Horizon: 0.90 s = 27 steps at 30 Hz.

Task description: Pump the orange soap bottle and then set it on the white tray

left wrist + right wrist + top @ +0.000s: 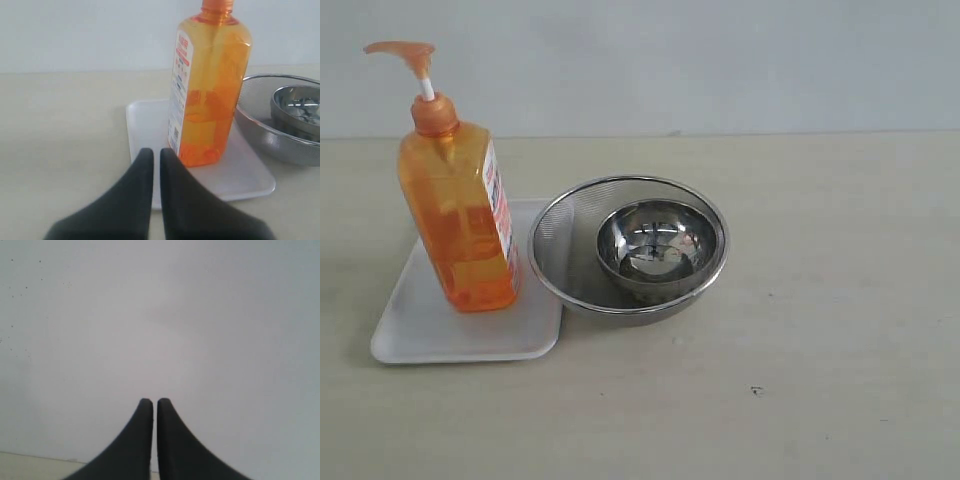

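**Ahead of the left fingers: bottle upright on the tray, both pairs of fingers closed and empty**

Just beyond the tips of the left fingers stands the orange soap bottle, upright on the white tray, apart from the fingers and untouched. These fingers are drawn together with only a thin slit between them and pinch nothing. Their tips sit over the tray's nearer edge, with a stretch of bare tray between them and the bottle's base. The bottle's label side is turned toward them.

Past the bottle from the fingers' side lies a steel mesh bowl with a smaller steel bowl nested inside. In the exterior view the mesh bowl's rim runs right up to the tray's edge; whether they touch I cannot tell. The bottle's base is close to that edge, so room is tight there. The tray is bare on the bottle's other side and in front of it. The pump head is raised on its white stem, with the spout pointing away from the bowls.

The bench is open beyond the bowls and across the front.

The right fingers are pressed together on nothing, facing a pale wall with a sliver of bench below.
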Tool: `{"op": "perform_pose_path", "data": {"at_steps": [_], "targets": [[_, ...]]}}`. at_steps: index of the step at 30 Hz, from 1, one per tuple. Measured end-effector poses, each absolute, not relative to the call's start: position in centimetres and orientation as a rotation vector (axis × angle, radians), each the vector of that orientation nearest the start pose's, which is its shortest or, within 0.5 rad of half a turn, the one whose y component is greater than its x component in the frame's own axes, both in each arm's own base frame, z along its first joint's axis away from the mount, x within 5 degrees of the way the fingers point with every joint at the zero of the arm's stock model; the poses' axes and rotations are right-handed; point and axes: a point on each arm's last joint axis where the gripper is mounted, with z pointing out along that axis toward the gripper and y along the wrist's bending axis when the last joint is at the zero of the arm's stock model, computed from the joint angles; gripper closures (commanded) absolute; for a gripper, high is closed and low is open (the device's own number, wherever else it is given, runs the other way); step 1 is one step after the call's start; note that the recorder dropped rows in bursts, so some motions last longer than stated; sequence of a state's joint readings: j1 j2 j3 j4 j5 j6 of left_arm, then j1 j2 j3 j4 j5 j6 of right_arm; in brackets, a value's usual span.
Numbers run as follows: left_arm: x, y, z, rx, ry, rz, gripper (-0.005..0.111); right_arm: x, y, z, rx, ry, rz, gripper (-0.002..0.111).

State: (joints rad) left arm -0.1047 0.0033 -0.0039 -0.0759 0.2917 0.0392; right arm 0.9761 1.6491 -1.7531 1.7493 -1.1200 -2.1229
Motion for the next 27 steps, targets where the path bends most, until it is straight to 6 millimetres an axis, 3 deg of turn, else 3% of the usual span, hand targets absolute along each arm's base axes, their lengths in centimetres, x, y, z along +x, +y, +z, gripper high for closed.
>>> {"op": "perform_pose_path", "data": {"at_steps": [8,27], "targets": [[5.4,-0.8,18.8,0.079,1.774,-0.119,0.102,25.5,21.6,46.1,-0.155,1.656,-0.340,0.108],[5.4,-0.8,18.8,0.079,1.774,-0.119,0.102,21.2,15.9,46.1,-0.159,1.617,-0.280,0.108]]}}
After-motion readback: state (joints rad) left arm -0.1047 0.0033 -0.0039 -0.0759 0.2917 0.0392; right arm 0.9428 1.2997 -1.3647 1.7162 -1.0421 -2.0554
